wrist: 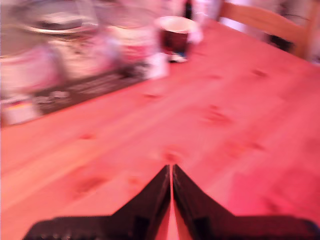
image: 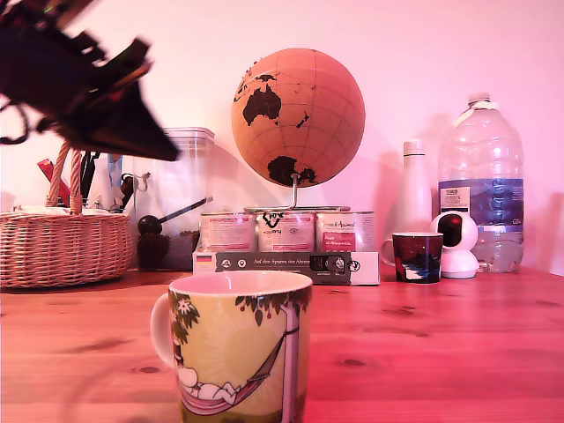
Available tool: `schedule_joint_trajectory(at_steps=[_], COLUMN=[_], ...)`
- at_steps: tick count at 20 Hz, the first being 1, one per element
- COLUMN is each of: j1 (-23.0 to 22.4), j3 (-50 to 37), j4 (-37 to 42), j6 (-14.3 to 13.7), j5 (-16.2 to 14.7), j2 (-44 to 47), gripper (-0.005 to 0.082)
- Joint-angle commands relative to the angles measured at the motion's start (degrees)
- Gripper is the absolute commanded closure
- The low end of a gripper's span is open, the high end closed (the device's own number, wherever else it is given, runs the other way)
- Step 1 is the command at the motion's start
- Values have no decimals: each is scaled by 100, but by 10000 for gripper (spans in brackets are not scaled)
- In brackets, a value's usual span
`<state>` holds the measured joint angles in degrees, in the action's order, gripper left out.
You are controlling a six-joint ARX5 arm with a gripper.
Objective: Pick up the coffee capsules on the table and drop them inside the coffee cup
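High at ten o'clock over the mug (image: 233,348), the gripper (wrist: 171,172) hangs above the table (wrist: 240,115), fingers pressed together on nothing.

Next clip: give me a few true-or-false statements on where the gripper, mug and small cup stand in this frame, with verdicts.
1. The gripper is closed, with nothing between its tips. True.
2. The gripper is down inside the mug. False: it is raised at the exterior view's upper left, above the basket.
3. The small dark cup stands beside the white bottle and the big water bottle. True.
4. A capsule lies on the table in plain sight. False: no capsule shows in either view.
5. The globe stands on the bare table. False: its stand rests on a row of tins.
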<state>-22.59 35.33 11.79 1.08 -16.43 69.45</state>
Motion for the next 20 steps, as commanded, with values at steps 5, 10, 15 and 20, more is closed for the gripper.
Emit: schedule_joint_trajectory(at_steps=[5,10,15,20], j1=[791,1451,1895,2039], j3=[-592,-1158,-1700,-2271], j4=[400,966,1327,1355], j6=[114,223,352,452], j5=[-4,-4,-9,-4], j2=[-57,-57,-199,-848], gripper=[793,793,793,793])
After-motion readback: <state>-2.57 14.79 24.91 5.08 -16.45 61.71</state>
